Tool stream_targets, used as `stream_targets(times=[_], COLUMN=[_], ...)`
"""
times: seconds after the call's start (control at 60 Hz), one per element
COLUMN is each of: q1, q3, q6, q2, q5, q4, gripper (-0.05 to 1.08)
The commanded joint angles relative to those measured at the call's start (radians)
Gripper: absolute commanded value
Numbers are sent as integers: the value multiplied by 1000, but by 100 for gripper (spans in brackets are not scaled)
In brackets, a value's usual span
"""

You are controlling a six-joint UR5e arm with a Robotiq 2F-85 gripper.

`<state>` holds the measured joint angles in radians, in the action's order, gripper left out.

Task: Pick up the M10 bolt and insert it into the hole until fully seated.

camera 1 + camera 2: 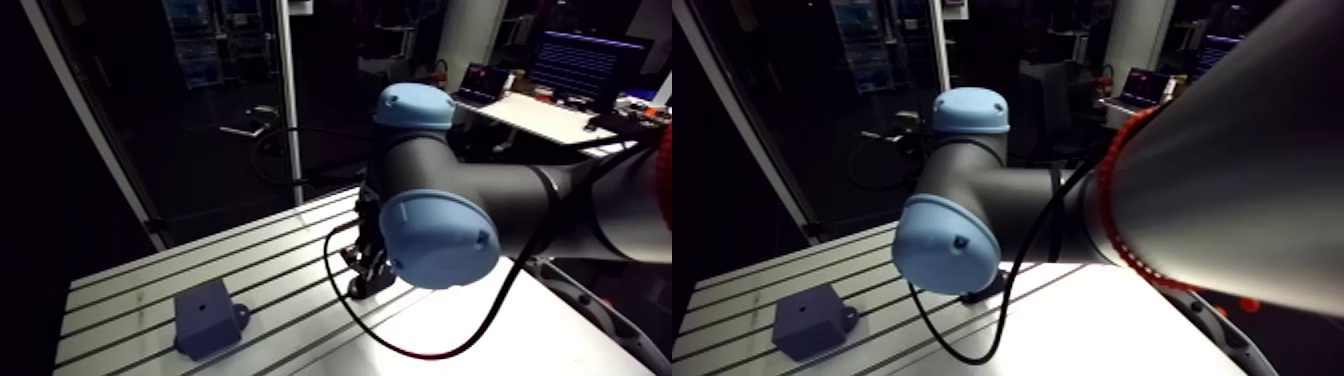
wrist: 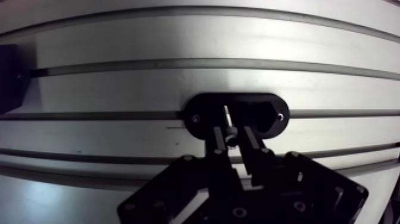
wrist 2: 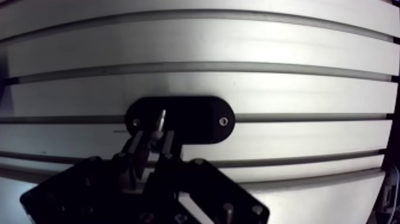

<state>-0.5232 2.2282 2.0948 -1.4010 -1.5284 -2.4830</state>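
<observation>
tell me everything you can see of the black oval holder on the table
The holder is a flat, matt black oval, plastic by its look, with a small screw near each end. It lies flat on the table, across one slot. A thin metal bolt shows upright over it nearer one end, at the hand.

1. The slotted aluminium bench (image 1: pixel 130 285) runs in long parallel grooves.
2. A dark block (image 1: pixel 207 320) with a top hole sits on it.
3. A black oval plate (image 3: pixel 196 122) lies flat across one groove.
</observation>
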Motion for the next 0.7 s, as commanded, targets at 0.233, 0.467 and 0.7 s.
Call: stream_targets(times=[0.233, 0.467, 0.7], q1=[0, 0, 0], q3=[2, -1, -9], q6=[-2, 3, 3], q2=[-2, -8, -24], q5=[0, 1, 3], q4=[0, -1, -11], gripper=[83, 91, 95])
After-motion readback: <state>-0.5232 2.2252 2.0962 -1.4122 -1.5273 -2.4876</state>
